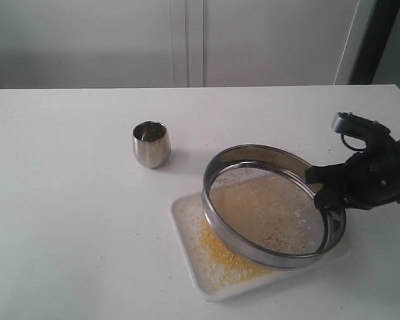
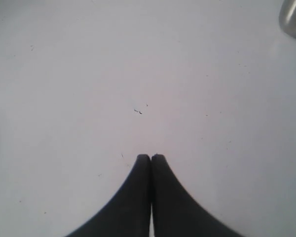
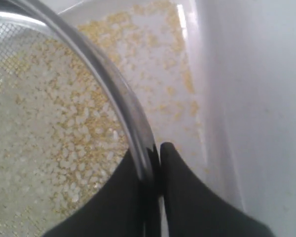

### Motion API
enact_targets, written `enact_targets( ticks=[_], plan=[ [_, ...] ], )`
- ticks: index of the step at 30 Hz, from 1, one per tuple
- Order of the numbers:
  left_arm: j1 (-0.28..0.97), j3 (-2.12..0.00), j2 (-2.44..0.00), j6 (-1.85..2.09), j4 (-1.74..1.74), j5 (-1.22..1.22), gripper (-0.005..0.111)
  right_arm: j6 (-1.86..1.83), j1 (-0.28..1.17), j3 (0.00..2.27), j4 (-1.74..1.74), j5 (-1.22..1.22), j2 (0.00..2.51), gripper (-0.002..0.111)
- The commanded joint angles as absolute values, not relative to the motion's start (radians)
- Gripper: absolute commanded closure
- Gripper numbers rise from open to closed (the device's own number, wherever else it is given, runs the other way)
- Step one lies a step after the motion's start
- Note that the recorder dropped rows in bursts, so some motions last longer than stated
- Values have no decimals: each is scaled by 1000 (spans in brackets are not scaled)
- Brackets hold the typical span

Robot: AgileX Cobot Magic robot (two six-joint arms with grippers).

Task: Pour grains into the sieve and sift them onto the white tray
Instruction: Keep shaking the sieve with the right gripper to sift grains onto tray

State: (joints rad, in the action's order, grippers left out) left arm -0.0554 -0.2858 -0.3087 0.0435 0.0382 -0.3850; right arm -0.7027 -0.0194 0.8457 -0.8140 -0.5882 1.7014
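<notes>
At the lower right of the exterior view, the right claw (image 1: 325, 188) pinches the rim of the sieve (image 1: 273, 210), which hangs tilted above the white tray (image 1: 185, 230). Fine yellow grains (image 1: 217, 257) lie on the tray's lower-left part, and a steel cup (image 1: 151, 143) stands well apart on the counter (image 1: 67, 220). In the left wrist view, the left claw (image 2: 151, 159) is closed on nothing over bare counter. In the right wrist view, the jaws clamp the rim and paler grains lie on the mesh. Sifting looks well along. Short, gentle shakes with the sieve levelled over the tray's middle should stop spills.
</notes>
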Motion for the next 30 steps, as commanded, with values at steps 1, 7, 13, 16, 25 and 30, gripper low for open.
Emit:
enact_targets(
  ticks=[1,7,13,16,25,30],
  plan=[
    [-57,-279,-304,45,47,-385,107,-789,9,848,-943,-605,1703,108],
    [-57,-279,-304,45,47,-385,107,-662,-19,848,-781,-545,1694,108],
    [-57,-279,-304,45,47,-385,107,-849,56,848,-981,-587,1717,108],
    [-57,-279,-304,45,47,-385,107,-746,26,848,-841,-545,1706,108],
    [-57,-279,-304,45,47,-385,107,-675,38,854,-781,-517,1692,108],
    [-57,-279,-304,45,47,-385,107,-554,30,854,-766,-505,1662,108]
  ],
)
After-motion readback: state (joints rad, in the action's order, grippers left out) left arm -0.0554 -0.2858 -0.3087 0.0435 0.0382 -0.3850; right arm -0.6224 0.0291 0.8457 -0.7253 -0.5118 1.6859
